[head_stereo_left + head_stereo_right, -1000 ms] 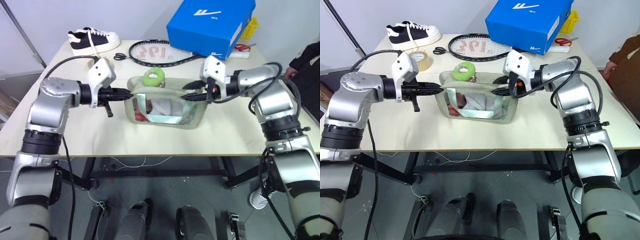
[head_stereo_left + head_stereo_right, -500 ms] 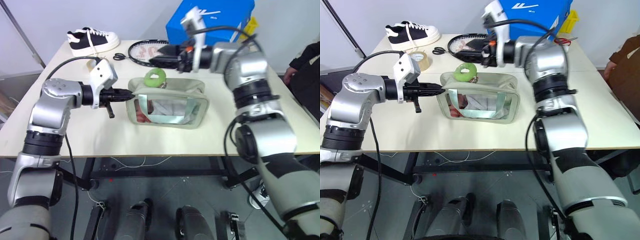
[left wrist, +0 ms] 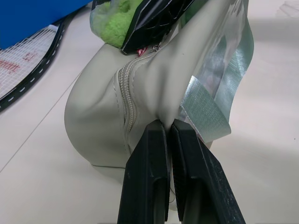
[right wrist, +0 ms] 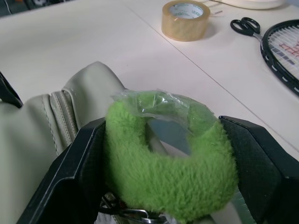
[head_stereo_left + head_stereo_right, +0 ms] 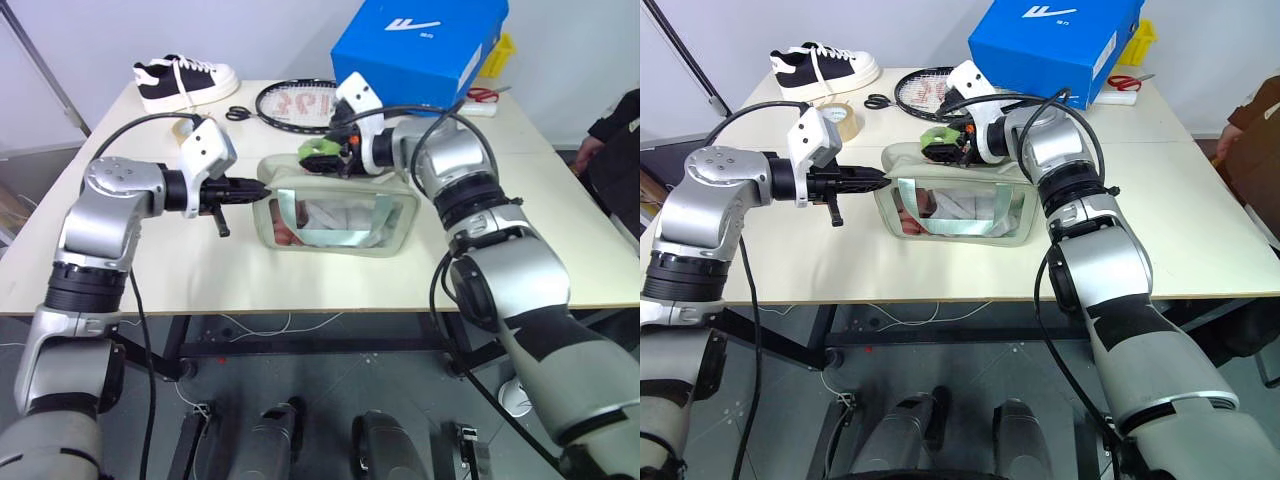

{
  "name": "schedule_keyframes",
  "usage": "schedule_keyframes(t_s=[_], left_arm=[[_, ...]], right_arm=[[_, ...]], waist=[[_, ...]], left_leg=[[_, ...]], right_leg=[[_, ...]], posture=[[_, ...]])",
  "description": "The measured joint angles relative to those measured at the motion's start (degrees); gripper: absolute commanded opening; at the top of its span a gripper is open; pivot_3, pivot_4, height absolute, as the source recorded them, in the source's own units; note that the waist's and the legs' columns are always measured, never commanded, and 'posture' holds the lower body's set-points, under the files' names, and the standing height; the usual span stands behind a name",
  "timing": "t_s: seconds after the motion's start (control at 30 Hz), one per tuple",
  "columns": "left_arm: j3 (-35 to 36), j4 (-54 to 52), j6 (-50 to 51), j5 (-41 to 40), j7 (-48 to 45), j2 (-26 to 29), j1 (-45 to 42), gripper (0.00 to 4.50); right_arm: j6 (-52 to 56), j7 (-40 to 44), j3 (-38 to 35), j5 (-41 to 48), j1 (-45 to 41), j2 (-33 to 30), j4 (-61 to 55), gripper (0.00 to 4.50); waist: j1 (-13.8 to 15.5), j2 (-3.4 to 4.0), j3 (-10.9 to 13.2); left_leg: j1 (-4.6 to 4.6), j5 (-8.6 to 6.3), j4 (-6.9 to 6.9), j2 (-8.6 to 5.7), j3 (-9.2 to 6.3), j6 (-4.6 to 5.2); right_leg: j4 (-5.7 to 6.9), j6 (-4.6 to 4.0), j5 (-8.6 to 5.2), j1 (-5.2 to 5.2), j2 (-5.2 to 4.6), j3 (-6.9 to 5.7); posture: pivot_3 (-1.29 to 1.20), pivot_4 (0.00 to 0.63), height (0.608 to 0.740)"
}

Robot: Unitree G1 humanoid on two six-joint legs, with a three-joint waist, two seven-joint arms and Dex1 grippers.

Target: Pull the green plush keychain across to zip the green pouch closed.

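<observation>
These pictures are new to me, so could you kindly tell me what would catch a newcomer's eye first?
The pale green pouch in the middle of the table, stretched between two arms, draws the eye first. The left gripper is shut on the fabric at one end of the pouch, while the right gripper brackets the green plush keychain at its top. Behind them sits a big blue box.

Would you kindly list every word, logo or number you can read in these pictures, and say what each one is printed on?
No text reads clearly enough to quote.
Blue shoebox: a white wing-like logo on the lid with a tiny word beside it, and a second white mark on the front side; both too small to read.
Racket: red markings on the strings, too blurred to read.
Tape roll: no print legible.
</observation>
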Motion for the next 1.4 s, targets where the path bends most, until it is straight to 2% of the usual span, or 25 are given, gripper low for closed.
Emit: schedule_keyframes(t_s=[0.07,0.23,0.27,0.3,0.5,0.7,1.03,1.17,1.23,1.3,1.4], left_arm=[[0.00,0.01,-0.01,0.01,0.18,-0.09,0.00,0.00],[-0.01,0.18,-0.43,0.05,0.71,-0.59,-0.01,0.00],[-0.02,0.23,-0.60,0.05,0.77,-0.73,-0.01,0.00],[-0.02,0.29,-0.69,0.05,0.81,-0.91,-0.02,0.00],[-0.21,0.31,-1.08,-0.04,0.83,-1.64,-0.11,0.00],[-0.34,-0.07,-1.40,-1.12,0.93,-2.71,-0.32,0.00],[-2.42,2.42,-3.07,-1.11,0.80,-3.19,-2.06,0.00],[-2.36,2.36,-0.72,-2.40,-0.77,-2.65,-2.65,0.00],[-2.40,1.53,2.18,-3.55,-2.52,-1.37,-2.61,0.00],[-2.42,-0.13,4.23,-4.11,-4.06,0.26,-2.32,0.00],[-2.37,-2.33,5.72,-4.60,-5.04,2.32,-1.49,0.00]], right_arm=[[-0.01,0.53,-0.01,-0.09,0.01,-0.19,0.00,2.91],[0.32,1.90,-0.11,0.09,0.07,-0.68,-0.50,0.43],[0.51,2.08,-0.11,0.09,0.14,-0.87,-0.80,0.04],[0.81,2.18,-0.12,0.10,0.20,-1.12,-1.11,0.02],[7.23,4.22,-0.26,1.89,3.46,-4.97,-11.26,0.02],[17.34,2.53,-2.43,5.88,7.68,-8.65,-24.65,0.02],[23.07,-2.38,-3.78,9.79,10.15,-9.28,-28.18,0.02],[25.60,-2.11,-4.72,12.09,10.74,-9.04,-31.17,0.02],[24.36,-1.55,-4.20,12.10,11.98,-8.33,-32.16,1.02],[23.01,-1.29,-3.54,11.97,12.82,-7.60,-32.17,1.83],[20.14,-1.16,-2.66,11.40,13.04,-7.18,-32.11,3.38]], waist=[[0.00,0.00,0.00],[0.06,0.00,0.00],[0.08,0.00,0.00],[0.10,0.00,0.00],[0.11,0.00,0.00],[0.08,0.01,0.01],[0.05,0.01,0.01],[0.02,0.01,0.01],[-0.14,0.01,0.01],[-0.26,0.01,0.01],[-0.52,0.01,0.01]], left_leg=[[0.00,0.00,0.00,0.00,0.00,0.00],[0.00,0.00,0.00,0.00,0.00,0.00],[0.00,0.00,0.00,0.00,0.00,0.00],[0.00,0.00,0.00,0.00,0.00,0.00],[-0.04,0.00,0.00,-0.01,0.00,0.00],[-0.10,0.01,0.00,0.02,0.00,0.01],[-0.12,0.07,0.00,0.03,0.02,0.13],[-0.11,0.08,0.00,0.04,0.02,0.14],[-0.11,0.08,0.00,0.05,0.02,0.15],[-0.12,0.08,0.00,0.05,0.02,0.15],[-0.10,0.08,0.00,0.06,0.02,0.15]], right_leg=[[0.00,0.00,0.00,0.00,0.00,0.00],[0.00,0.00,0.00,0.00,0.00,0.00],[0.00,0.00,0.00,0.00,0.00,0.00],[0.00,0.00,0.00,0.00,-0.01,0.00],[0.01,0.00,0.00,0.02,-0.02,0.01],[0.02,0.00,0.00,0.00,-0.03,0.02],[0.01,-0.01,0.00,-0.01,-0.03,0.02],[0.01,-0.01,0.00,0.00,-0.03,0.02],[0.01,-0.01,0.00,0.00,-0.02,0.02],[0.01,-0.01,0.00,-0.01,-0.02,0.02],[0.01,-0.01,0.00,0.02,-0.02,0.02]], posture=[[0.00,0.150,0.740],[0.00,0.150,0.740],[0.00,0.150,0.740],[0.00,0.150,0.740],[0.00,0.150,0.740],[0.00,0.150,0.740],[0.00,0.150,0.740],[0.00,0.150,0.740],[0.00,0.150,0.740],[0.00,0.150,0.740],[0.00,0.150,0.740]])
